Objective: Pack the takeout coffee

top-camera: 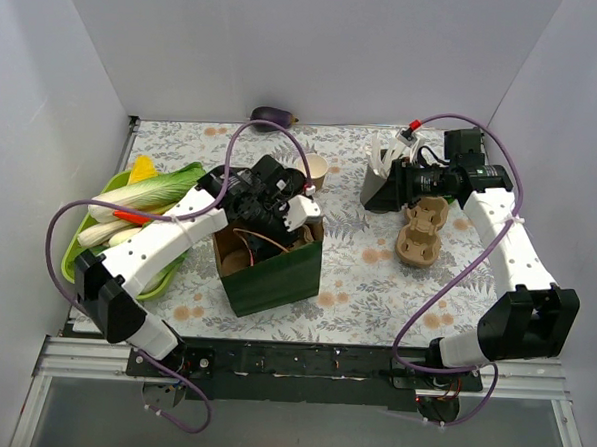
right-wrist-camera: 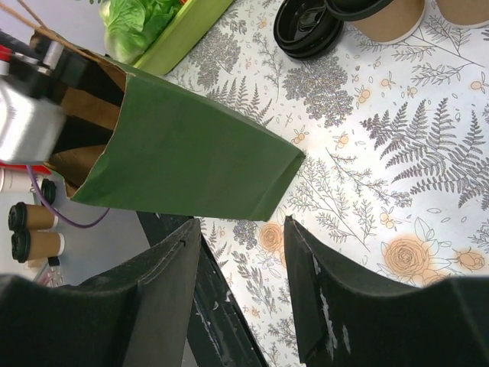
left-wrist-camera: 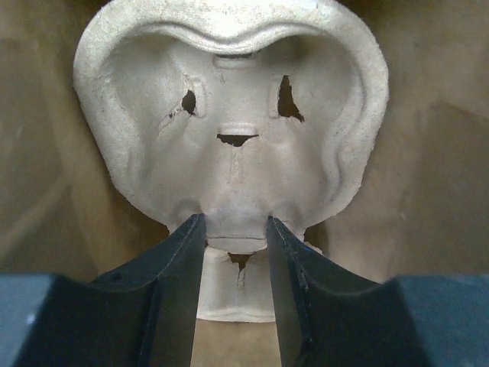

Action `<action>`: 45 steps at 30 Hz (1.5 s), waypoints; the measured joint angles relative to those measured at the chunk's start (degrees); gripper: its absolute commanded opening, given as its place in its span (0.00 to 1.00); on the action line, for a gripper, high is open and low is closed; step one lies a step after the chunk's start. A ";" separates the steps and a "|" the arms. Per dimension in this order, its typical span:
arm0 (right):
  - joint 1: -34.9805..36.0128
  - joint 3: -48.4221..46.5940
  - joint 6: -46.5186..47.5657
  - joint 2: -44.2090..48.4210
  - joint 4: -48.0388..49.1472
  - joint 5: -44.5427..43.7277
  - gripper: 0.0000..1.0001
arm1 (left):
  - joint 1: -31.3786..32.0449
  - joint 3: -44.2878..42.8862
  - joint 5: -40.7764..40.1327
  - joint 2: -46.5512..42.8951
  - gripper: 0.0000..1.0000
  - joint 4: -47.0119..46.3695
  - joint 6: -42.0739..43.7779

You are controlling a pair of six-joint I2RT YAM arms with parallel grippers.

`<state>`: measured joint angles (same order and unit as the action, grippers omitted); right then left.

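1. The left gripper (left-wrist-camera: 235, 225) was clamped on the narrow waist of a pulp cup carrier (left-wrist-camera: 237, 99), down inside the green bag (top-camera: 276, 277). The carrier's wells spread away ahead of its fingertips.
2. The right gripper (right-wrist-camera: 241, 222) was released, its jaws apart with nothing between them.
3. The takeout coffee (right-wrist-camera: 382, 19) stood ahead of the right gripper, off toward its right-hand finger in the wrist view and well apart from the fingertips. It was just beside a stack of loose black lids (right-wrist-camera: 306, 27). The bag lay ahead on the opposite side.
4. The cup stood upright on the table, long axis vertical, so a sideways grasp around its wall looked the likely approach.
5. The overhead view hid the cup behind the left arm, so the nearer arm could not be told. The right gripper was free and had the cup in view, so it seemed the better candidate.
6. The cup showed a tan paper wall under a round black lid, cut off by the top edge of the view.
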<state>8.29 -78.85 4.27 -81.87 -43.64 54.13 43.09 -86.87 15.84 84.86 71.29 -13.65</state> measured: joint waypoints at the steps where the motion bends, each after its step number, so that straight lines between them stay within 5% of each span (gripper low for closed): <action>1: 0.11 0.02 0.00 0.02 0.04 0.00 0.56 | 0.00 0.00 -0.02 0.63 0.00 0.59 0.20; 20: 0.46 2.82 0.28 2.75 0.17 -1.70 0.56 | 0.81 0.24 -0.17 7.08 0.00 1.40 1.75; 25: 0.46 2.82 0.28 2.75 0.17 -1.97 0.56 | 1.03 0.28 0.22 7.50 0.18 0.11 1.01; 33: 0.46 2.78 0.26 2.73 0.17 -2.38 0.57 | 1.03 2.08 0.68 7.50 0.31 -0.59 0.61; 45: 0.57 1.60 0.24 1.73 0.17 -2.58 0.57 | 1.01 2.08 0.81 1.44 0.74 -3.37 -0.22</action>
<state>8.86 -77.25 4.51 -80.14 -43.46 51.55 44.10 -84.79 16.64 86.30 67.92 -13.87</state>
